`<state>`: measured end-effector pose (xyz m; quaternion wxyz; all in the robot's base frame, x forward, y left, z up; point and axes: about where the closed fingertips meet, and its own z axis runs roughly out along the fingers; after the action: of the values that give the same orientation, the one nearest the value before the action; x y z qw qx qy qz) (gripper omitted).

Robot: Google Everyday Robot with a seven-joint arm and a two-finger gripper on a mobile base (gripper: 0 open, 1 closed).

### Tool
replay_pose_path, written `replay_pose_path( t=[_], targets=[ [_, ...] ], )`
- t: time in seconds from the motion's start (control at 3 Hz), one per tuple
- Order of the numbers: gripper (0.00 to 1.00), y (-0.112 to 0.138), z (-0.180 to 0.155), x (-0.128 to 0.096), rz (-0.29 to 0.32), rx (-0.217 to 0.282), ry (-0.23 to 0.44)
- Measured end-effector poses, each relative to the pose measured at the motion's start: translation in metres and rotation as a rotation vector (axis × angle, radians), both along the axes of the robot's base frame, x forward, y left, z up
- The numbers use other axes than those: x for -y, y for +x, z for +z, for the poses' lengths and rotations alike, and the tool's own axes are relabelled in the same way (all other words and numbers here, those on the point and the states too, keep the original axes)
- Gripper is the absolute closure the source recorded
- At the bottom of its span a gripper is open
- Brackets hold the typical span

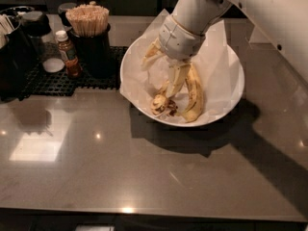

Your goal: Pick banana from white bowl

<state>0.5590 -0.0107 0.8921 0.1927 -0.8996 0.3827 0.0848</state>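
The white bowl [226,105], lined with crinkled white paper, stands at the back middle of the grey counter. Two bananas lie in it. The banana [163,100] is the stubby, brown-blotched one with a dark mushy end toward the bowl's front. A longer, cleaner banana [195,95] lies just right of it. My gripper [163,66] reaches down into the bowl from the upper right. It is open, with one finger [150,54] spread to the left and the other [177,76] lying over the upper end of the blotched banana. The banana rests on the paper.
Left of the bowl a black mesh mat [57,81] holds a black cup of wooden sticks [89,23], a small sauce bottle [67,54] and dark containers [19,47]. My white arm [260,8] crosses the upper right. Bare counter [144,172] lies in front.
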Motion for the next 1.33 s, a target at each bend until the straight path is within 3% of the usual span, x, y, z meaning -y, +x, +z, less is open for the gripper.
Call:
replay_pose_path(
  t=[0.67,1.33],
  targets=[
    [0.38,0.007,-0.024,0.008,-0.018,-0.066,-0.004],
    [0.38,0.012,-0.037,0.010,-0.031,-0.099,-0.008]
  ],
)
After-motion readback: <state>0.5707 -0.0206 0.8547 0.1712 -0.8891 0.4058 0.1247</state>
